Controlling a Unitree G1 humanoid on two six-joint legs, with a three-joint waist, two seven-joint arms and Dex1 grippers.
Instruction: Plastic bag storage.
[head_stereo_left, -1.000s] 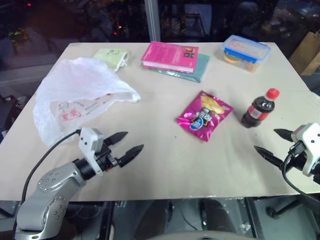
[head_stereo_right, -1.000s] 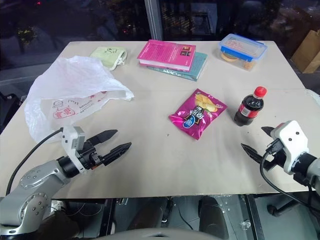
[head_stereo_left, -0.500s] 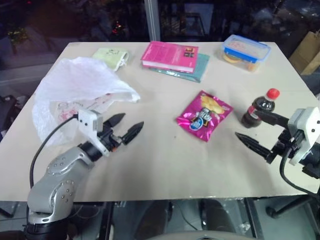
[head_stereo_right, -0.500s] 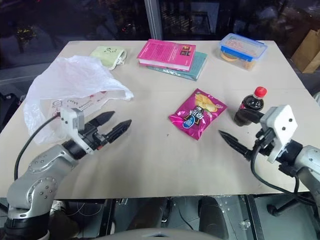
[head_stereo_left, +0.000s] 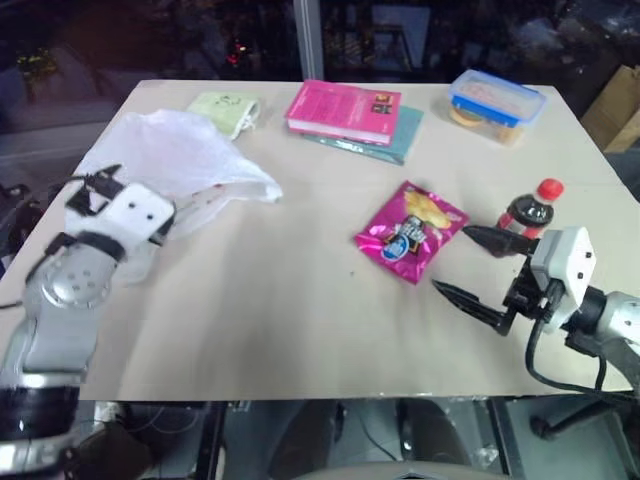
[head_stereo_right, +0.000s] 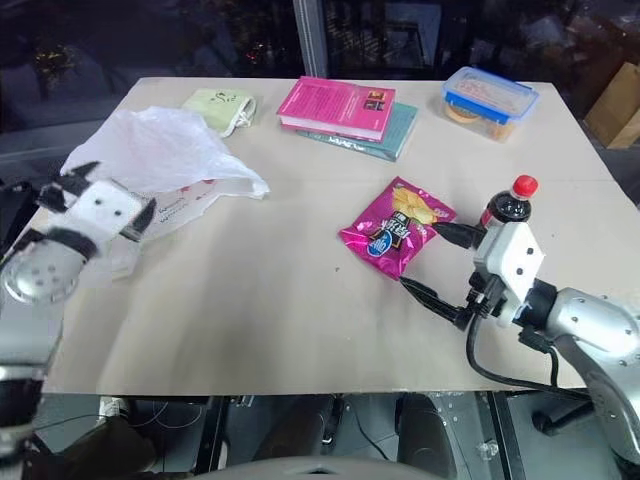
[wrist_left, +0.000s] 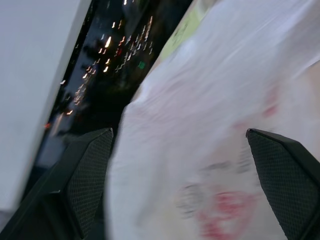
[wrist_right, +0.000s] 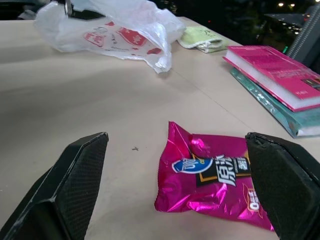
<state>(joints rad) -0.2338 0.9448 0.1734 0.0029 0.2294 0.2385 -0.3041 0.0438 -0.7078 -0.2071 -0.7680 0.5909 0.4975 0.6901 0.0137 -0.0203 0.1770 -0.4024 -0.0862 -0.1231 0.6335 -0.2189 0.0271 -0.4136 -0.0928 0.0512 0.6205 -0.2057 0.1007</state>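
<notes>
The plastic bag (head_stereo_left: 180, 160), thin, translucent white with red print, lies crumpled at the table's far left. My left gripper (wrist_left: 178, 132) is at the bag's near left edge and points into it. It is open, and in the left wrist view the bag's printed side spans the gap between the fingers (wrist_left: 85, 175); I cannot tell whether they touch it. My right gripper (head_stereo_left: 452, 260) hovers open and empty over the table, just to the right of the magenta crisp packet (head_stereo_left: 410, 232), pointing left across the table.
A cola bottle (head_stereo_left: 525, 210) stands right behind my right gripper. Along the far edge lie a green pouch (head_stereo_left: 225, 110), a pink book (head_stereo_left: 343, 108) on a teal one, and a blue-lidded container (head_stereo_left: 495, 100). Bare table (head_stereo_left: 290, 310) spans the middle and front.
My left arm has swung left and away from me to the bag's edge, its wrist rolling over. My right gripper has moved left towards the crisp packet. Both stayed open.
</notes>
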